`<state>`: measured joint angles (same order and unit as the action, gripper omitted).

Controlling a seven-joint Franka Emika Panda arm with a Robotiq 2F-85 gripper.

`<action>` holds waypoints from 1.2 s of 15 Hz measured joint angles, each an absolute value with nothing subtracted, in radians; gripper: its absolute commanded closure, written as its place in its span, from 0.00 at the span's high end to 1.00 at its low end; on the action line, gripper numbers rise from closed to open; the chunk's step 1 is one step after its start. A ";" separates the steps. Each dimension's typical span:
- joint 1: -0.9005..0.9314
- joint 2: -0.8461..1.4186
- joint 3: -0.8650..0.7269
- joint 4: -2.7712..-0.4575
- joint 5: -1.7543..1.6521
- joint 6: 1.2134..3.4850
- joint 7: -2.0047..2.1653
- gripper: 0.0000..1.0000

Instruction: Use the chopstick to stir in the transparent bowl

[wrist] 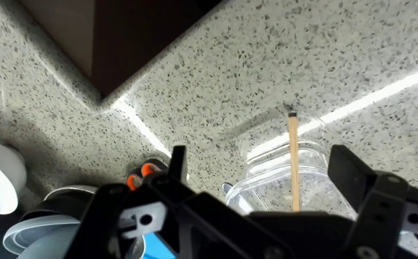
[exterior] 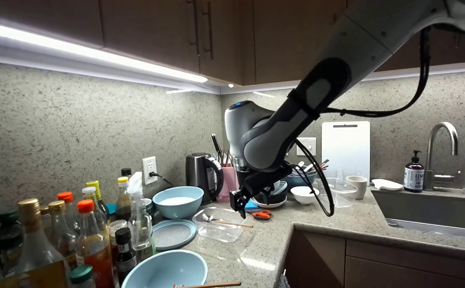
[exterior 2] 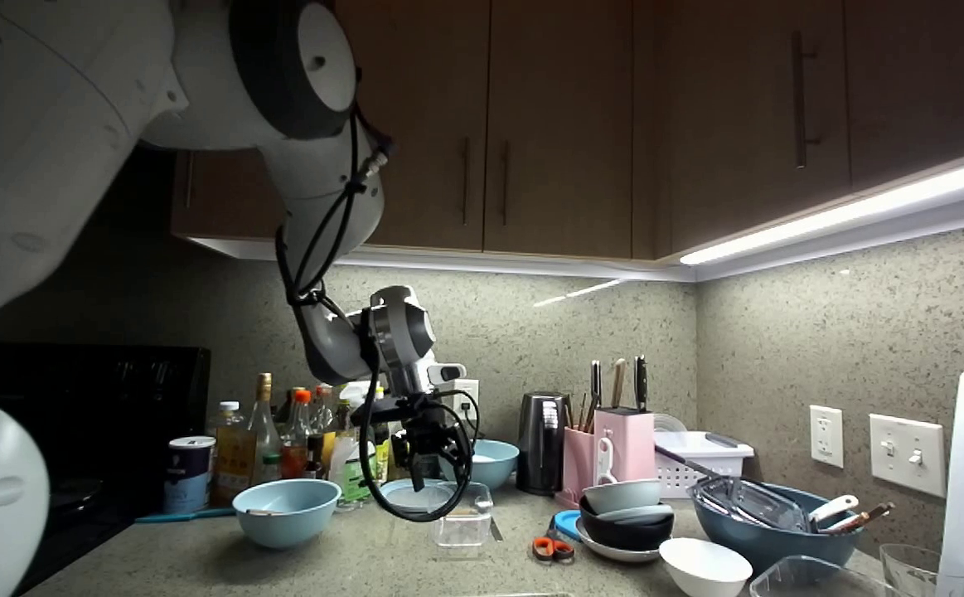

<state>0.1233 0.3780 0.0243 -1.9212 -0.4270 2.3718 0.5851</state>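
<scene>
Gripper [wrist: 258, 157] spread wide over the table [wrist: 266, 75]; lower right in my wrist view I see the clear bowl [wrist: 270, 190], with a chopstick [wrist: 293, 158] jutting past its rim toward the top of the frame.

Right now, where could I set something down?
Bare: grey speckled counter between its edge and the shallow transparent bowl with a wooden chopstick over its rim. Crowded: along the speckled wall, with bright-capped bottles, and around the stacked black and blue bowls.
</scene>
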 measured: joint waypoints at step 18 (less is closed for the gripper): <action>0.172 0.640 -0.009 -1.626 -0.333 2.208 0.177 1.00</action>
<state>0.1725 0.6398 -0.0090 -1.6264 -0.3329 2.2075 0.1769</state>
